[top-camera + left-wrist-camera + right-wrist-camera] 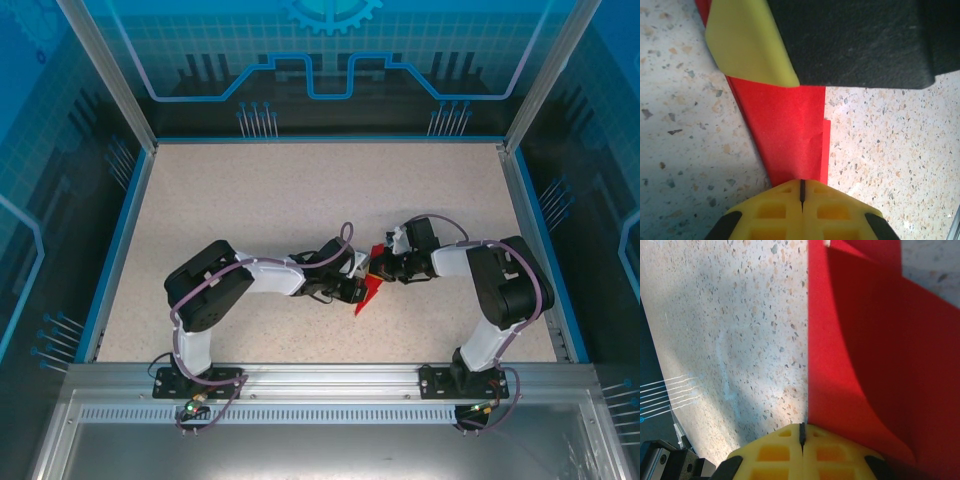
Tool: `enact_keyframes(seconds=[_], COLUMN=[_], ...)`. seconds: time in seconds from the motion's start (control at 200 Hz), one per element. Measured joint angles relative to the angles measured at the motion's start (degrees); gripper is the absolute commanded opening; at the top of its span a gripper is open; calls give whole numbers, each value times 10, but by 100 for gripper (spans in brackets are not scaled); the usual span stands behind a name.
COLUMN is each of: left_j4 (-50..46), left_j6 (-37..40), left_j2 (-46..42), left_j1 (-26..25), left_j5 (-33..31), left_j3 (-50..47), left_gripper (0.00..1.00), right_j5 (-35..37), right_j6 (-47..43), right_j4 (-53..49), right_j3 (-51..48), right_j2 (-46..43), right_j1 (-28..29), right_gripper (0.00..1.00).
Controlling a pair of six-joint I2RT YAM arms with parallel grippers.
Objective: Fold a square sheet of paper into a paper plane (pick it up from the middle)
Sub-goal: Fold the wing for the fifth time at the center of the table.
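Observation:
The red sheet of paper (367, 293) lies folded into a narrow pointed shape near the middle of the table, its tip toward the near edge. My left gripper (357, 288) comes in from the left and my right gripper (381, 268) from the right; they meet over it. In the left wrist view the folded strip (790, 135) runs from under my shut left gripper (802, 192) up to the right gripper's yellow finger (747, 40). In the right wrist view the paper (865, 350) curls upward on the right, its straight edge ending at my shut right gripper (801, 432). Neither slit shows paper inside.
The speckled tabletop (300, 200) is bordered by a blue rim and metal posts, with dark blue-lit panels behind. The arm bases (198, 380) are bolted on the metal rail at the near edge.

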Motion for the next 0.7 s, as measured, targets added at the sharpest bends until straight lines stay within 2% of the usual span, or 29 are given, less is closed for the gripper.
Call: enact_keyframes(seconds=[0.7], left_j4=[42], left_j6=[26], left_j2=[-7], left_j1=[3], left_j5=[-31], left_j3=[-24], left_gripper=[0], right_j5=[9], right_j6=[9], right_j4=[-83], right_j3=[71], right_j2=[32], right_j1=[-11], right_gripper=[0])
